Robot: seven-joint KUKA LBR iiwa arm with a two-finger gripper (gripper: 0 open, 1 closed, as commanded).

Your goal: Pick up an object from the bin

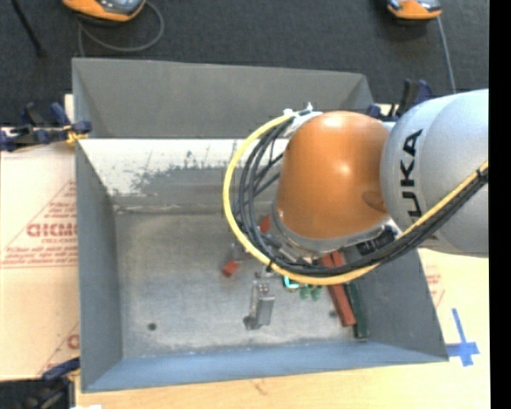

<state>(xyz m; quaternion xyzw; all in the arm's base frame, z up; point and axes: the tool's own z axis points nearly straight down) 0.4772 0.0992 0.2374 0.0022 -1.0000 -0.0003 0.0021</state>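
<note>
1. Camera view, the robot: the arm (439, 181) comes in from the right over the grey metal bin (94, 254); an orange cover (332, 173) sits on its wrist, with a loop of cables (237, 198) round the cover's left side.
2. Camera view, the tool: the gripper (258, 312) hangs below the cover as a slim grey metal piece, low over the bin floor a little right of the middle and near the front wall; whether it is spread or pressed together I cannot tell, and nothing can be made out in its grasp.
3. Camera view, the nearest thing: a small red block (230, 268) lies on the floor up and to the left of the gripper – near it, but apart; it is too short and too small to show any long axis or pointing direction.
4. Camera view, to the gripper's right: a small green piece (307, 291) lies just under the edge of the cables; beyond it a long red stick (344, 303) lies flat, its long axis running from upper left to lower right toward the front right corner; its upper end is hidden under the wrist.
5. Camera view, beside that: a dark green stick (358, 324) lies along the red one on its right side – parallel and close; whether they touch I cannot tell.
6. Camera view, the bin floor: a small dark speck (152, 327) lies well to the left of the gripper.
</note>
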